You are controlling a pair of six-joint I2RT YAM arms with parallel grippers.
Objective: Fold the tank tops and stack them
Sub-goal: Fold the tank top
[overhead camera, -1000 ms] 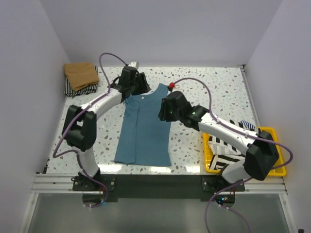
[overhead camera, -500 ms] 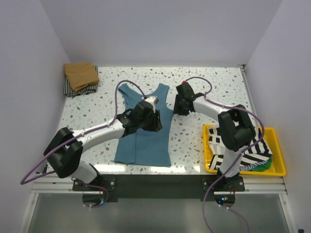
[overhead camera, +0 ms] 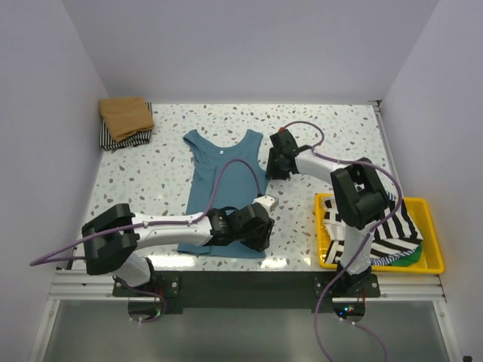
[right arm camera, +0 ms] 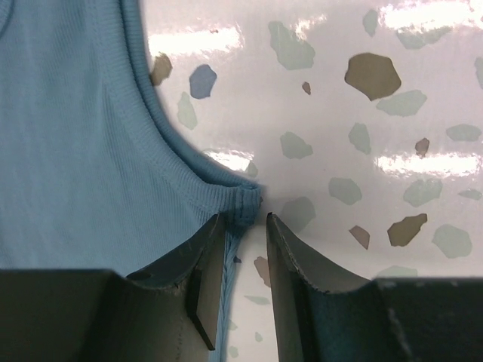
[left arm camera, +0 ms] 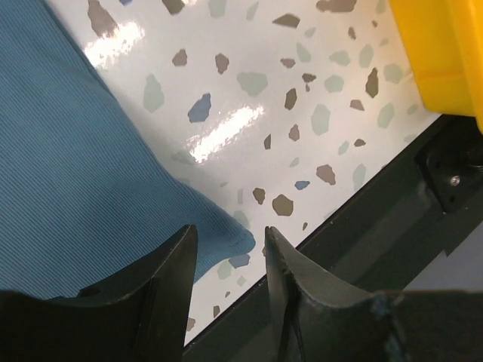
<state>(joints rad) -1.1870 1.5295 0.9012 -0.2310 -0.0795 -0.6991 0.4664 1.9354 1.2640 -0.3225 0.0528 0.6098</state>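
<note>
Since a second ago: my left hand [left arm camera: 226, 243] swung from the neck end down to the near hem, and my right hand [right arm camera: 243, 220] came down from above the chest to the armhole. The teal tank top [overhead camera: 223, 192] hasn't shifted.

- Left hand: narrow gap, straddling the near right hem corner [left arm camera: 235, 240], cloth not pinched yet.
- Right hand: narrow gap too, fingers either side of the armpit corner [right arm camera: 245, 200], not clamped as far as I can see.
- Both hands sit on the same long edge, so my guess is a lengthwise fold, right side carried over.
- The top lies flat mid-counter [overhead camera: 339, 136], long axis far-to-near, straps toward the back wall, hem at the near edge.
- Finished pile sits in the far left corner, tan top [overhead camera: 126, 113] over a striped one [overhead camera: 127, 139]. More striped tops [overhead camera: 373, 226] wait in the yellow tray [overhead camera: 432, 264].
</note>
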